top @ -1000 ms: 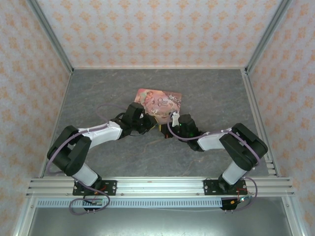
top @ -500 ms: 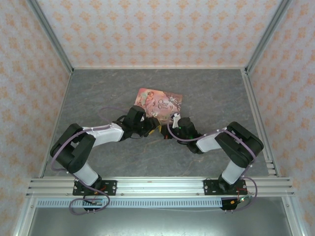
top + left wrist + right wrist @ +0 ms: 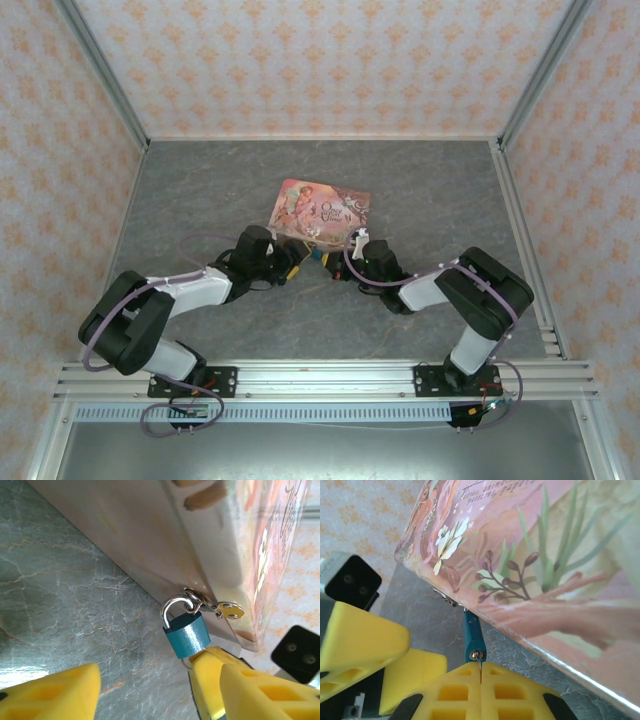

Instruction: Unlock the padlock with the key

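Note:
The small blue padlock (image 3: 186, 632) hangs by its silver shackle from the hasp (image 3: 197, 599) on the pink tin box (image 3: 210, 545). My left gripper (image 3: 157, 690) is open, its yellow fingers (image 3: 50, 695) standing wide on either side just short of the lock and touching nothing. My right gripper (image 3: 481, 677) is shut on the key (image 3: 479, 666), whose thin blade sits in the keyhole at the padlock's (image 3: 472, 632) bottom end. From above, both grippers meet at the box's (image 3: 322, 208) near edge, left gripper (image 3: 296, 262) and right gripper (image 3: 336, 266).
The pink tin box (image 3: 545, 555) lies flat on the grey marbled floor (image 3: 200, 200) near the middle. Patterned walls and metal frame rails (image 3: 520, 230) close in the sides and back. Open floor lies left, right and behind the box.
My left gripper has opened, let go of the padlock and drawn back to the left. The right gripper stays shut on the key at the lock.

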`<state>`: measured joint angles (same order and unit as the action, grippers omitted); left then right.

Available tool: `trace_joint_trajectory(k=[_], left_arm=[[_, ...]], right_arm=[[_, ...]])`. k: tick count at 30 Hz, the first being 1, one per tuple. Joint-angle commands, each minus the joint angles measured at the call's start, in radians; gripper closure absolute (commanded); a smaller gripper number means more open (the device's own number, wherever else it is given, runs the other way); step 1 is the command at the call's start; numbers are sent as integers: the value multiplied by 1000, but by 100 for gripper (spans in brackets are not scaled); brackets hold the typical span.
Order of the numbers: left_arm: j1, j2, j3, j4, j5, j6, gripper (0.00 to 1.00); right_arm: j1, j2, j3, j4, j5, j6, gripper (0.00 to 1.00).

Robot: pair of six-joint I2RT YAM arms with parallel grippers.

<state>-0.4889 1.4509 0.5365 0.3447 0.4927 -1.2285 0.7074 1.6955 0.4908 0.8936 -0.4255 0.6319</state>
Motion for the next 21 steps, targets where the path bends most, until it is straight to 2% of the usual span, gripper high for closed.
trace_joint_trajectory(k=[1, 8, 21], left_arm=[[3, 1, -39, 178, -18, -75, 41], [4, 20, -54, 241, -22, -119, 48], [2, 41, -27, 167, -24, -131, 48]], right_arm=[[16, 17, -4, 95, 11, 79, 100], [49, 24, 13, 71, 45, 125, 100], [70, 52, 28, 95, 58, 211, 100]])
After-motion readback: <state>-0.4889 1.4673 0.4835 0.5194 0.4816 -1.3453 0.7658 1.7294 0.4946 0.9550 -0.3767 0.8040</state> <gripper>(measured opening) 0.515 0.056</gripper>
